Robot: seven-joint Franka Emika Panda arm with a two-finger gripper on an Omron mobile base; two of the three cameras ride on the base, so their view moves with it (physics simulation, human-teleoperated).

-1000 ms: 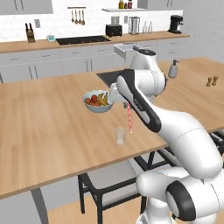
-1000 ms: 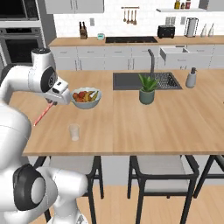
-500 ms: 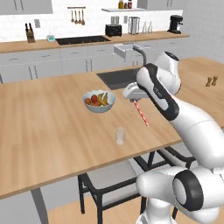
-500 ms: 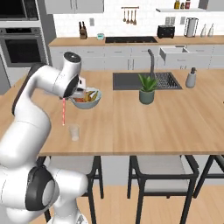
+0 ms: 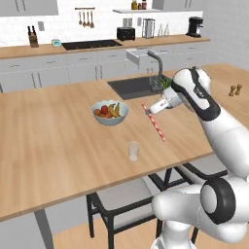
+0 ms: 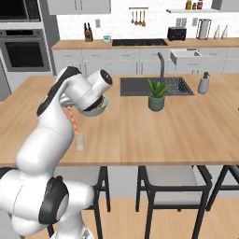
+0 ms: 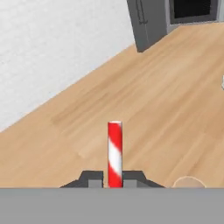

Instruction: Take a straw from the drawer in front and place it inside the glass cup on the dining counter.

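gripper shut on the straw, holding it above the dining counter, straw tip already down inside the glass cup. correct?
Not quite. The gripper is shut on the straw above the dining counter, but the left base view shows its tip apart from the glass cup, not inside it.

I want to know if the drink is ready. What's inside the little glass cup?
Nothing can be seen inside the glass cup; it looks empty. The straw hangs tilted in the air, pinched in the hand, its tip off to the side of the cup, not in it.

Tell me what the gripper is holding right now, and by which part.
The gripper is shut on the straw, pinching it at its upper end; the rest slants down free above the dining counter.
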